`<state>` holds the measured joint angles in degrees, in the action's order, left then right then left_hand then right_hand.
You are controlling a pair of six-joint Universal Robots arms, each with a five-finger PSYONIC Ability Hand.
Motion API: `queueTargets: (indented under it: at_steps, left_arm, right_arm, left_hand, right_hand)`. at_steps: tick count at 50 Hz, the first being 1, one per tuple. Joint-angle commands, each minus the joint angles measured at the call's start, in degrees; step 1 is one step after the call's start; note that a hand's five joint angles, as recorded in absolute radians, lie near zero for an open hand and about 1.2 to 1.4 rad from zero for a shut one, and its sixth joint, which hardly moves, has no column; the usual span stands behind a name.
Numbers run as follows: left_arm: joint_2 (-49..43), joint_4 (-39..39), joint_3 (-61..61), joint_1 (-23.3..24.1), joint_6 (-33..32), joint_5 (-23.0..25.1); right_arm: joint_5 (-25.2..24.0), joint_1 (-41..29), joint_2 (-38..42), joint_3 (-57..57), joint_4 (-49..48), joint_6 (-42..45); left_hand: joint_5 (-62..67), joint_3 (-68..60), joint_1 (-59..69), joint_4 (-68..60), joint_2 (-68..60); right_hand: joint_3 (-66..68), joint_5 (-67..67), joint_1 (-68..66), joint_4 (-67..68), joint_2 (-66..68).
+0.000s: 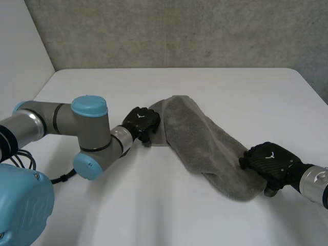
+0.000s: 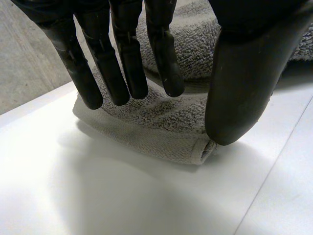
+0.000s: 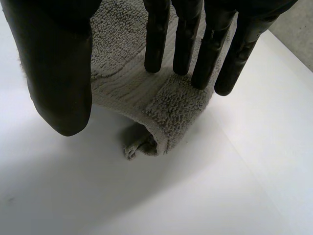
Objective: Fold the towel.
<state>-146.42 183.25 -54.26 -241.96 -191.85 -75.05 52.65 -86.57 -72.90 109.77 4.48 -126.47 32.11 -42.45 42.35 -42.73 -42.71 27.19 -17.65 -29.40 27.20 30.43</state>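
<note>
A grey towel (image 1: pixel 205 138) lies rumpled in a long diagonal band across the white table (image 1: pixel 215 84). My left hand (image 1: pixel 141 122) is at its far left end. There its straight fingers (image 2: pixel 122 63) reach over the folded towel corner (image 2: pixel 146 122), and the thumb (image 2: pixel 239 88) comes down beside the corner's edge. My right hand (image 1: pixel 269 161) is at the towel's near right end. Its fingers (image 3: pixel 183 39) are straight over the rolled towel end (image 3: pixel 171 107), and its thumb (image 3: pixel 58 73) stands apart above bare table. Neither hand pinches the cloth.
The table's far edge meets a grey wall (image 1: pixel 179 31). My left arm (image 1: pixel 77 128) lies bent across the table's left side. White tabletop stretches in front of the towel and behind it.
</note>
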Motion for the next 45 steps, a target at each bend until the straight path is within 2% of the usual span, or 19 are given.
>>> queueTargets:
  at_steps: [1,2,4,9,21,23,28,45]
  left_arm:
    - [-0.2,0.0,0.0,0.0,0.0,0.0]
    - [-0.2,0.0,0.0,0.0,0.0,0.0]
    - [-0.4,-0.1,0.0,0.0,-0.1,-0.1]
    - [-0.4,-0.2,0.0,0.0,-0.1,-0.2]
    - [-0.4,-0.1,0.0,0.0,-0.3,-0.5]
    - [-0.6,-0.1,0.0,0.0,-0.3,-0.6]
    - [-0.9,0.0,0.2,0.0,-0.3,-0.7]
    - [-2.8,-0.3,3.0,0.0,-0.3,-1.2]
  right_arm:
    - [0.0,0.0,0.0,0.0,0.0,0.0]
    - [0.0,0.0,0.0,0.0,0.0,0.0]
    - [0.0,0.0,0.0,0.0,0.0,0.0]
    - [0.0,0.0,0.0,0.0,0.0,0.0]
    - [0.0,0.0,0.0,0.0,0.0,0.0]
    - [0.0,0.0,0.0,0.0,0.0,0.0]
    - [0.0,0.0,0.0,0.0,0.0,0.0]
    - [-0.1,0.0,0.0,0.0,0.1,0.0]
  left_hand:
    - [-1.9,2.3,-2.2,2.6,2.5]
    - [-2.0,2.3,-2.2,2.6,2.5]
    - [-10.3,10.7,-10.6,10.9,10.9]
    - [-12.9,13.2,-13.1,13.5,13.5]
    - [-9.9,10.2,-10.1,10.5,10.5]
    - [-5.0,5.3,-5.2,5.6,5.6]
    - [-2.5,2.8,-2.7,3.1,3.1]
    - [-3.5,3.8,-3.7,4.1,4.1]
  right_hand:
    - [0.0,0.4,2.2,0.0,-3.2]
    - [0.0,0.4,2.2,0.0,-3.2]
    - [0.0,0.4,2.2,0.0,-3.2]
    - [0.0,0.4,2.2,0.0,-3.2]
    - [0.0,0.4,2.2,0.0,-3.2]
    - [0.0,0.4,2.2,0.0,-3.2]
    - [-0.1,0.6,2.3,-0.1,-3.4]
    - [0.0,0.4,2.2,0.0,-3.2]
